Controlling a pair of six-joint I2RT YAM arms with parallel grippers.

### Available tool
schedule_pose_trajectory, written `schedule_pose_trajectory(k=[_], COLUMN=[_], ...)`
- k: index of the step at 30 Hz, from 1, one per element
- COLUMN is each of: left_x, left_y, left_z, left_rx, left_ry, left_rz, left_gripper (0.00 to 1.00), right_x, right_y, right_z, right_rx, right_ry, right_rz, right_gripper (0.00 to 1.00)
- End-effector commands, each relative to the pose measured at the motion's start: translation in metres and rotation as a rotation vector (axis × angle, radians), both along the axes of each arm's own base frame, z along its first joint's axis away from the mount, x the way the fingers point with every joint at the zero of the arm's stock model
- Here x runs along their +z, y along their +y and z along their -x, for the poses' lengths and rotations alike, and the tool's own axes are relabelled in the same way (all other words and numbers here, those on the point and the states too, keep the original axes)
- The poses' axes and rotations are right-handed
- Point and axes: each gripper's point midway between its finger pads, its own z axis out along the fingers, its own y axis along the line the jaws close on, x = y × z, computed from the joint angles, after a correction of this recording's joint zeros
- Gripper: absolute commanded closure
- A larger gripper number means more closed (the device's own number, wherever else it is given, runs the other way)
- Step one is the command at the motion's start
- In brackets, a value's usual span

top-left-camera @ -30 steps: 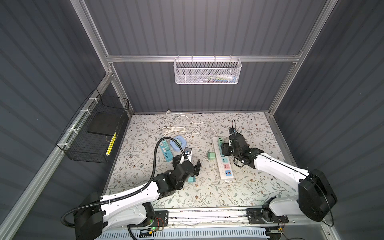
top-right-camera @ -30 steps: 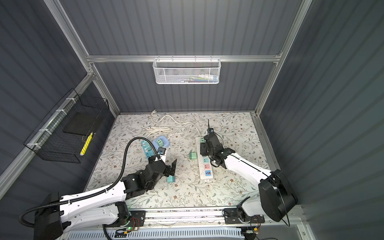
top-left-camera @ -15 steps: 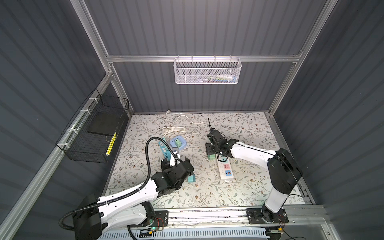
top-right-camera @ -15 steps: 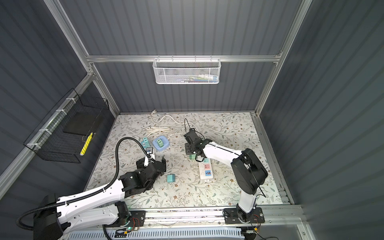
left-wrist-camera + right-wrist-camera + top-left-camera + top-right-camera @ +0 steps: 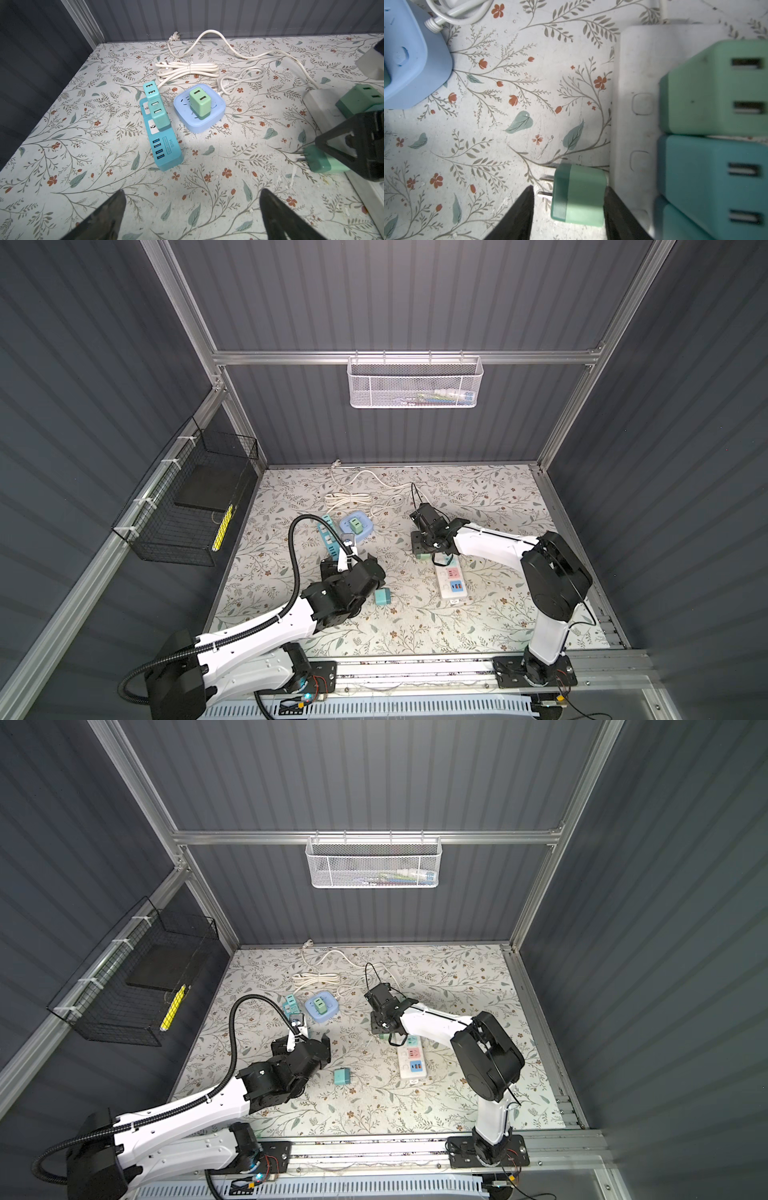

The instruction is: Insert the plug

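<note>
A light green plug lies on its side on the floral mat, prongs pointing away from the white power strip that it rests against. My right gripper is open and straddles this plug: one finger is at its back end by the strip, the other stands a little off the prongs. In both top views this gripper covers most of the plug. My left gripper is wide open over bare mat with nothing between its fingers. A loose teal plug lies just right of it.
A green adapter and a teal adapter sit plugged into the white strip. A blue square socket holds a green adapter, and a teal strip holds two teal ones. White cords lie behind them.
My right gripper swung left off the white strip, came down around the green plug, and its jaws have narrowed. My left gripper drew back to the left, away from the loose teal plug.
</note>
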Motion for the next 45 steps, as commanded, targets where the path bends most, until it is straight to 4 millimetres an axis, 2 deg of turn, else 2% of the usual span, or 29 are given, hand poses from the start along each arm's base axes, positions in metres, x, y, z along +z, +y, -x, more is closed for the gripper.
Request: schedule_pose_trajectory(k=[1, 11, 23, 27, 36, 45], left_x=[0.008, 0.004, 0.001, 0.003, -0.001, -0.004], left_y=[-0.007, -0.007, -0.007, -0.007, -0.007, -0.009], left_z=[-0.005, -0.004, -0.005, -0.005, -0.004, -0.005], left_rx=[-0.01, -0.012, -0.016, -0.016, -0.02, -0.028], left_ry=[-0.003, 0.008, 0.013, 0.008, 0.01, 0.017], left_rz=[0.029, 0.04, 0.036, 0.041, 0.043, 0.045], left_gripper=[0.0, 0.0, 0.0, 0.0, 0.0, 0.0], right_x=[-0.014, -0.026, -0.032, -0.034, -0.025, -0.026], right_y=[-0.003, -0.008, -0.011, -0.015, -0.018, -0.028], right_z=[0.006, 0.011, 0.013, 0.013, 0.011, 0.014], right_rx=[-0.023, -0.041, -0.046, -0.054, -0.066, -0.074], right_ry=[0.042, 0.064, 0.072, 0.07, 0.05, 0.047], right_rz=[0.022, 0.026, 0.04, 0.056, 0.06, 0.089], right_gripper=[0.46, 0.43, 0.46, 0.43, 0.42, 0.42])
